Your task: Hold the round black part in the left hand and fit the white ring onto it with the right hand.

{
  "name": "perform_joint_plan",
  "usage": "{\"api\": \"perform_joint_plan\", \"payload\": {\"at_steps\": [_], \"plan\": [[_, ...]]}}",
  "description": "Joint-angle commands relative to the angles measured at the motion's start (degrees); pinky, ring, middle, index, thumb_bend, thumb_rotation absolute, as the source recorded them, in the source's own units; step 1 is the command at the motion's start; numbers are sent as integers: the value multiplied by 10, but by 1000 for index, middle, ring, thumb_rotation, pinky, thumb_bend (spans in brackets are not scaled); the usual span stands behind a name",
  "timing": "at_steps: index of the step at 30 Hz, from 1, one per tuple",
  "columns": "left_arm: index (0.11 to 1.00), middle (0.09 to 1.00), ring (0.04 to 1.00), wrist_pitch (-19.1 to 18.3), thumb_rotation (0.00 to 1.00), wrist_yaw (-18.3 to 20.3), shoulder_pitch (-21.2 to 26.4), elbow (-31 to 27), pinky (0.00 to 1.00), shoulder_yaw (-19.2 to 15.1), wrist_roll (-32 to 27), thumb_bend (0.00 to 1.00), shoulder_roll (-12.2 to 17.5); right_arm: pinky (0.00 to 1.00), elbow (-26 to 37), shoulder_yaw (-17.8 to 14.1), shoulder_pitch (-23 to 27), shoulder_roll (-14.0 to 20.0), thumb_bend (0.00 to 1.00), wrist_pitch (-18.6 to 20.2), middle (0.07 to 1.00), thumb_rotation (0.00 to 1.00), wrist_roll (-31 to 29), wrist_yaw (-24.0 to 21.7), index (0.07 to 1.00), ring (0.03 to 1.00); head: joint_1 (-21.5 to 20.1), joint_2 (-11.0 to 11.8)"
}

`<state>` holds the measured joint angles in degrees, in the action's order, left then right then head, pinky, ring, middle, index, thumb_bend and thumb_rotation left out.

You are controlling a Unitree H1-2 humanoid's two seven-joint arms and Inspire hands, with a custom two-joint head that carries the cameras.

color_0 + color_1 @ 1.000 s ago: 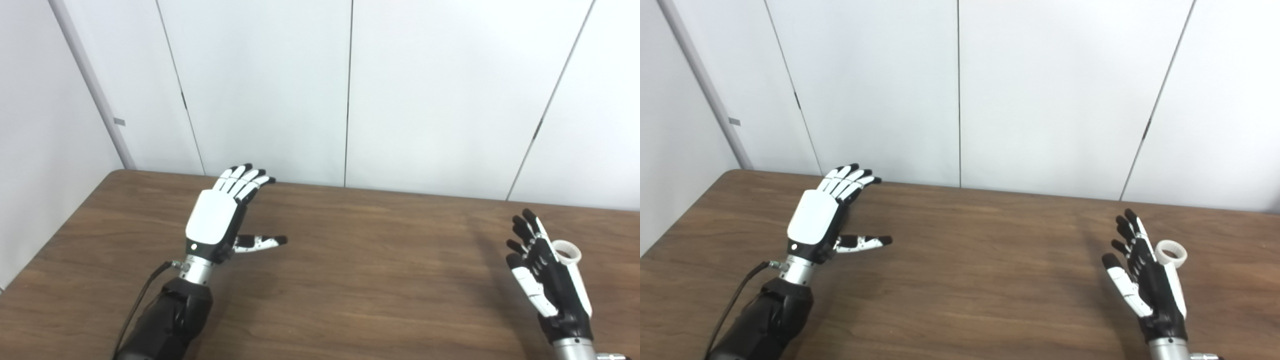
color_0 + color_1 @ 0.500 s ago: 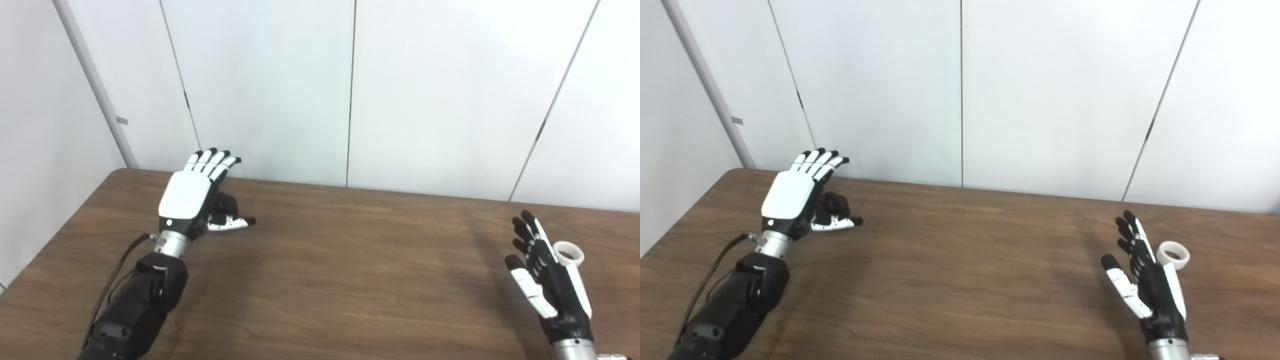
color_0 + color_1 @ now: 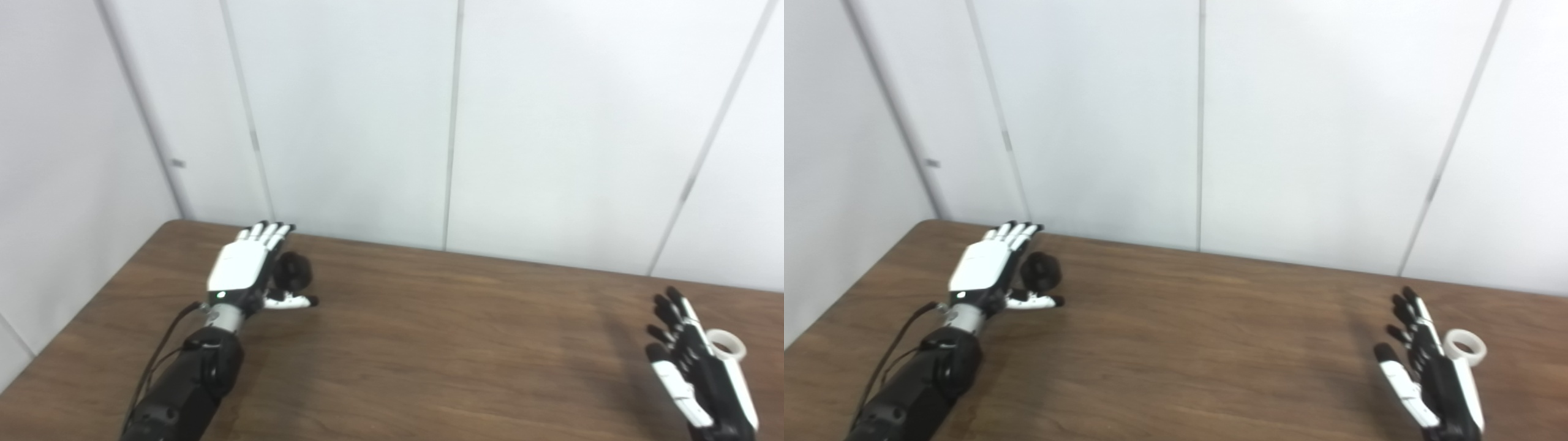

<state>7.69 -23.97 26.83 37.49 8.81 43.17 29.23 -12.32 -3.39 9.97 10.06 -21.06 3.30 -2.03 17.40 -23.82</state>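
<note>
Item 1, worktop (image 3: 429, 343): brown wood-grain laminate with a rounded far-left corner, set against a wall of pale grey panels (image 3: 355, 110) with vertical seams.

Item 2, my left hand (image 3: 242, 275): white back plate turned up, black palm side, on a black forearm with a silver wrist collar and a black cable running along it. It sits over the far-left part of the worktop. Its fingers (image 3: 269, 231) are extended and lie side by side, pointing toward the wall; the thumb sticks out to the right. Nothing is clasped in it.

Item 3, round black part (image 3: 293, 272): small, dark and knob-like, standing on the worktop just beside the left hand, in the crook between the extended fingers and the thumb. I cannot tell whether the hand touches it.

Item 4, my right hand (image 3: 1430, 373): at the near-right edge, standing edgewise with the black palm facing left. Its fingers (image 3: 1405, 312) are spread apart and point up and away; it holds nothing.

Item 5, white plastic ring (image 3: 1466, 346): short and hollow, resting on the worktop just behind the right hand on its outer side, partly hidden by it. Well apart from the black part.
</note>
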Motion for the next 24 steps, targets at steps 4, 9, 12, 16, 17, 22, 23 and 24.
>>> {"api": "perform_joint_plan", "payload": {"at_steps": [4, 9, 12, 16, 17, 22, 23, 24], "plan": [[941, 960, 989, 5, 448, -7, 35, 5, 994, 8, -6, 1000, 16, 932, -69, -2, -41, -7, 519, -7, 939, 766, -17, 0, 963, 959, 19, 6], [949, 965, 991, -6, 412, -1, 33, -2, 990, 13, -10, 1000, 8, 871, -78, -4, -36, -1, 540, -4, 942, 774, -28, -4, 966, 949, 32, 7], [949, 969, 993, -17, 422, 10, 33, -10, 988, 14, -13, 1000, 8, 846, -86, -3, -34, 3, 534, -15, 934, 776, -26, -3, 958, 932, 37, 7], [943, 971, 996, -15, 426, 14, 33, -12, 985, 15, -16, 1000, 9, 863, -88, -4, -35, 6, 565, -14, 933, 795, -24, -1, 953, 937, 51, 9], [940, 968, 993, -14, 428, 12, 33, -10, 983, 16, -16, 1000, 9, 866, -85, -5, -36, 6, 564, -12, 938, 788, -29, -5, 959, 944, 53, 9], [945, 970, 998, -20, 432, 10, 32, -12, 999, 18, -19, 1000, 5, 872, -91, -4, -33, 9, 570, -17, 938, 794, -18, 3, 960, 940, 55, 11], [951, 974, 999, -22, 425, 8, 32, -13, 997, 17, -20, 1000, 4, 866, -92, -4, -33, 9, 574, -16, 936, 806, -18, 3, 957, 934, 55, 11], [954, 974, 996, -23, 412, 7, 32, -14, 989, 17, -21, 1000, 4, 878, -92, -4, -32, 9, 581, -14, 940, 810, -19, 3, 961, 940, 55, 11]]}}
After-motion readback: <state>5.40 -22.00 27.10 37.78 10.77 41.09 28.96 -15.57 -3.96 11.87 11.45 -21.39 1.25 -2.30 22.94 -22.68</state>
